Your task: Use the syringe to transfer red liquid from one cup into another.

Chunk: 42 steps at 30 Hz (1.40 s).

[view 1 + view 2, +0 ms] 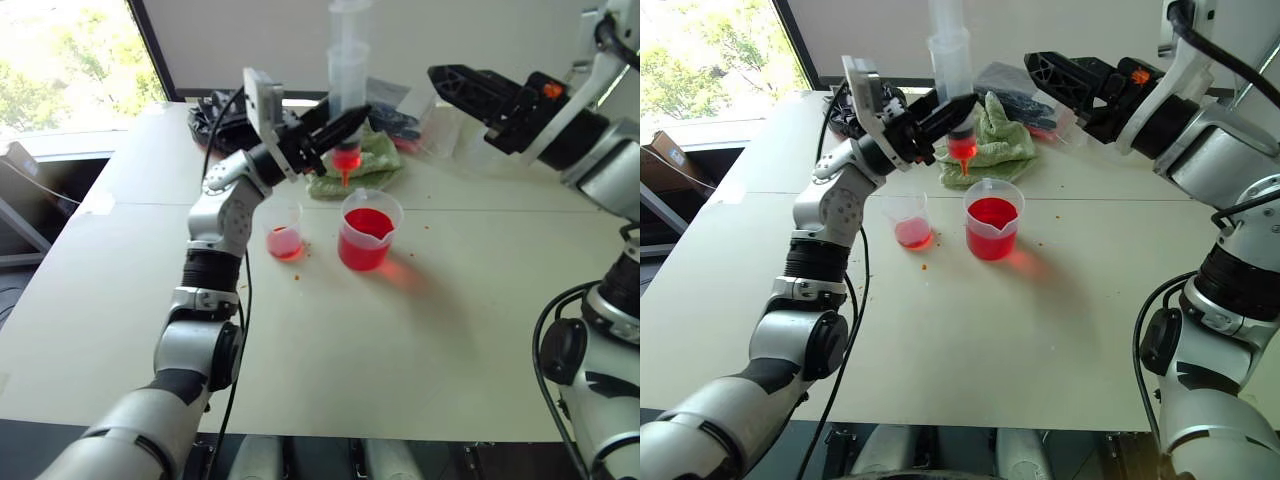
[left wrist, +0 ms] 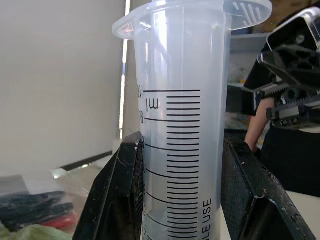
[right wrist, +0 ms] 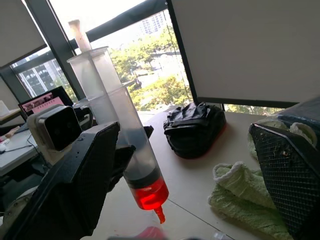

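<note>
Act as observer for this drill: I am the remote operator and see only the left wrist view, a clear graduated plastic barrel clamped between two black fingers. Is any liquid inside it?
Observer: Yes. The large clear plastic syringe holds bright red liquid at its lower end, just above the tip.
Operator: Where is the tip?
Observer: In the air over the table, close to the larger clear spouted beaker, which holds red liquid. The tip is not dipped in.
Operator: And the target?
Observer: The small narrow clear plastic cup stands at the beaker's left, with a little red liquid in its bottom.
</note>
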{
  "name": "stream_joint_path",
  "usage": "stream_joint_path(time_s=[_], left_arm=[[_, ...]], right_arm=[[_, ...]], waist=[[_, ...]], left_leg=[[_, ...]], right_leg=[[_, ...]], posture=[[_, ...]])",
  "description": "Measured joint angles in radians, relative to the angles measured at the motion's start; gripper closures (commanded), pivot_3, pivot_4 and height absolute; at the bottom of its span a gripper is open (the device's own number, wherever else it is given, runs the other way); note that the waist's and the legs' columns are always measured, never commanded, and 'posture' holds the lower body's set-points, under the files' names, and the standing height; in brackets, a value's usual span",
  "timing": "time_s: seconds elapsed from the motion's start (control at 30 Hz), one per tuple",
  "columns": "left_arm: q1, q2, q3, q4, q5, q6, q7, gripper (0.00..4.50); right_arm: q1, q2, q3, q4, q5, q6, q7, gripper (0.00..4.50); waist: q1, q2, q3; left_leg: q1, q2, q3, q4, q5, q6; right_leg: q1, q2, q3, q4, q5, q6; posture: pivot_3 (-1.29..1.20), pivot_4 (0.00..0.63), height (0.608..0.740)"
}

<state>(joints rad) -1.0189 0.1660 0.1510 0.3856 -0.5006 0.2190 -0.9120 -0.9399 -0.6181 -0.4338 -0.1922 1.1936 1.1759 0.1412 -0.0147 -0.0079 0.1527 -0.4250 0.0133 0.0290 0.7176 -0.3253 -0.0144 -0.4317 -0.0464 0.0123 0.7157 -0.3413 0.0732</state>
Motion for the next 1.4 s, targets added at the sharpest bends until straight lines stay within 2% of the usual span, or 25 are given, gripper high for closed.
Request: stream_joint_path(time_s=[0.23,0.4,0.73,1.03,1.1,1.23,1.4], left_arm=[[0.092,0.153,0.033,-0.145,-0.040,0.117,0.035,3.08],[0.180,0.198,0.047,-0.225,-0.060,0.160,0.066,3.08],[0.266,0.193,0.044,-0.223,-0.055,0.135,0.087,3.08],[0.265,0.163,0.019,-0.063,0.000,0.001,0.053,3.08],[0.257,0.155,0.015,-0.034,0.011,-0.024,0.038,3.08],[0.216,0.144,0.008,0.045,0.034,-0.081,0.007,3.08],[0.190,0.128,-0.004,0.093,0.046,-0.120,-0.018,3.08]], right_arm=[[0.023,0.027,0.032,0.000,0.006,-0.019,0.003,0.20],[0.029,0.033,0.059,0.000,0.006,-0.035,0.020,0.20],[0.029,0.054,0.083,0.010,0.003,-0.070,0.043,0.20],[-0.066,0.207,0.116,0.049,0.180,-0.068,-0.100,0.20],[-0.104,0.214,0.126,0.066,0.196,-0.071,-0.117,0.20],[-0.222,0.238,0.173,0.181,0.166,-0.076,-0.093,0.20],[-0.341,0.250,0.308,0.333,-0.007,-0.075,-0.024,0.20]], waist=[[-0.001,0.000,0.000],[0.002,0.000,0.000],[0.000,0.000,0.000],[-0.006,0.000,0.000],[-0.005,0.000,0.000],[-0.005,0.000,0.000],[-0.009,0.000,0.000]], left_leg=[[0.000,0.000,0.000,0.000,0.000,0.000],[0.000,0.000,0.000,0.000,0.000,0.000],[0.000,0.000,0.000,0.000,0.000,0.000],[0.000,0.000,0.000,0.000,0.000,0.000],[0.000,0.000,0.000,0.000,0.000,0.000],[0.000,0.000,0.000,0.000,0.000,0.000],[0.000,0.000,0.000,0.000,0.000,0.000]], right_leg=[[0.000,0.000,0.000,0.000,0.000,0.000],[0.000,0.000,0.000,0.000,0.000,0.000],[0.000,0.000,0.000,0.000,0.000,0.000],[0.000,0.000,0.000,0.000,0.000,0.000],[0.000,0.000,-0.001,0.000,0.000,0.000],[0.000,0.000,-0.001,0.000,0.000,0.000],[-0.001,0.000,-0.001,0.000,0.000,0.000]], posture=[[0.00,0.150,0.711],[0.00,0.150,0.711],[0.00,0.150,0.711],[0.00,0.150,0.711],[0.00,0.150,0.711],[0.00,0.150,0.711],[0.00,0.150,0.711]])
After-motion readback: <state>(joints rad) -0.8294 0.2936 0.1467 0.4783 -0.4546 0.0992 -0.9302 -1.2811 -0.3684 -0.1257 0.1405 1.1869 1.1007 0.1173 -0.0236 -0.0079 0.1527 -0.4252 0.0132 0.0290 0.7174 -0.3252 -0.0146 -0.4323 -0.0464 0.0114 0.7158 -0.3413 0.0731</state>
